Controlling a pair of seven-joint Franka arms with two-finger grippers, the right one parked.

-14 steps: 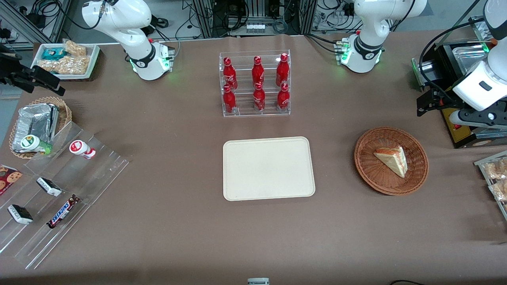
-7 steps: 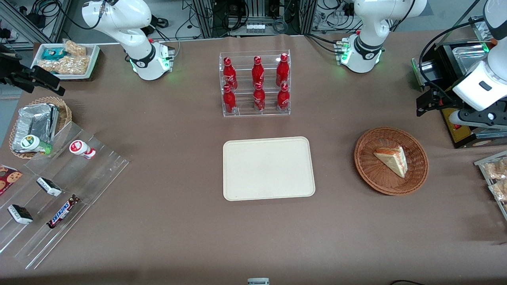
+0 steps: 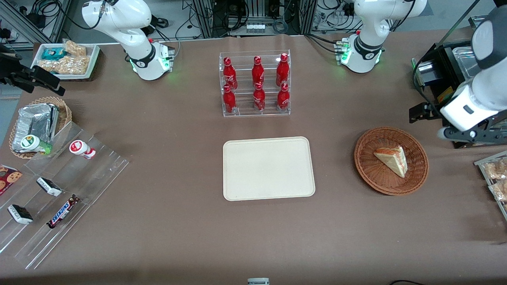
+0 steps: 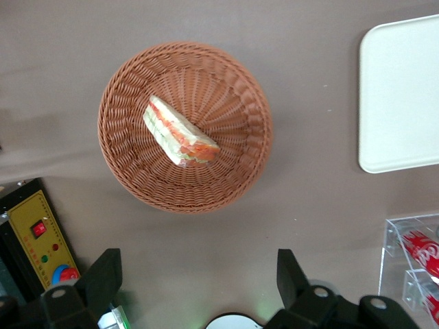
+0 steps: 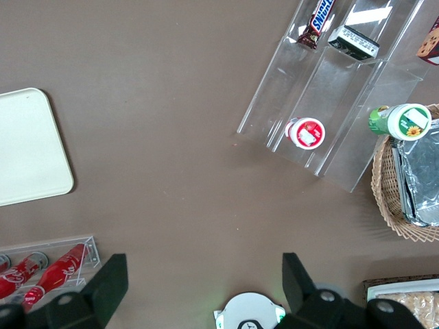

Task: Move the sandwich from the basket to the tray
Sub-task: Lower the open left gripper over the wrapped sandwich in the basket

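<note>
— Jaws of the gripper: how were they found?

— They were seen wide apart in the left wrist view, and nothing was held between the fingers. The gripper was kept high above the table, near the basket but not over its middle, toward the working arm's end.

— Which step was judged to be in hand?

— The approach, it was judged; no grasp was made yet. The sandwich was standing on edge in the basket, and the tray was well apart from it, with nothing on it.

— What was called for next?

— The gripper had to be brought over the wedge, lowered, and closed across the bread sides. A gentle closing was judged wise, as the wrap could slip.

— And the arm's pose?

— The wrist was pointed downward, the last link being tilted over the table edge.
</note>
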